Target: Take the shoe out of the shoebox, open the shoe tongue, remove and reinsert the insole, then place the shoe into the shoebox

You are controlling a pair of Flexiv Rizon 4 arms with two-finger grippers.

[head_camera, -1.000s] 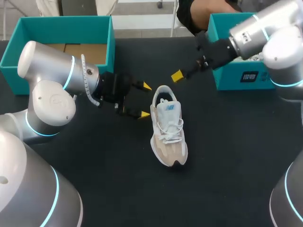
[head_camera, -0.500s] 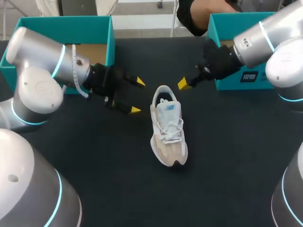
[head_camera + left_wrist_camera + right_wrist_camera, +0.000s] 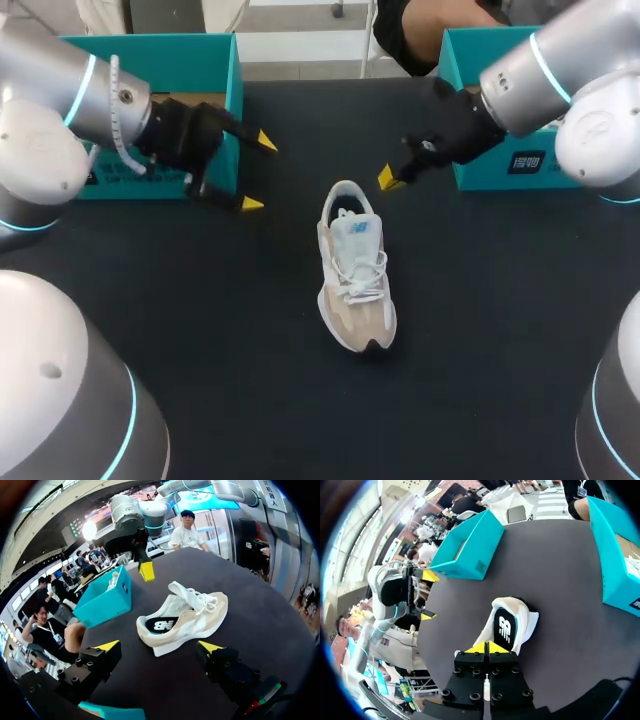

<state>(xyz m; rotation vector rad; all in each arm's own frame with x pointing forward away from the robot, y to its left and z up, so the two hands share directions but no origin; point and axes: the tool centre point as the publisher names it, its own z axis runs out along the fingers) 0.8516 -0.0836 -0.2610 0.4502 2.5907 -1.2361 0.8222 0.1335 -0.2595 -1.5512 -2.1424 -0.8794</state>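
The left arm [image 3: 60,110] comes in from the left and lies across the front of the left box [image 3: 232,90], its wrist turned so the left gripper [image 3: 257,172] points toward the middle of the table [image 3: 220,330]. Its fingers [image 3: 250,204] stand wide apart with nothing between them, well apart from the shoe [image 3: 355,270].

The right arm [image 3: 540,70] reaches in from the far right, past the near corner of the right box [image 3: 462,50]. The right gripper [image 3: 389,178] slants down toward the shoe's heel. In the right wrist view its two yellow tips are pressed together on nothing, with the shoe's opening and insole [image 3: 504,627] just ahead of them. The tips are near the heel but apart from it.

The shoe stands upright on the table between the two boxes, outside both, with its toe toward the robot and its heel away. The laces are tied.

Over the last second the left arm has drawn back from beside the shoe's heel toward the left box, fingers spread as before. The right gripper has shifted slightly, a little nearer the table. The shoe has not moved.
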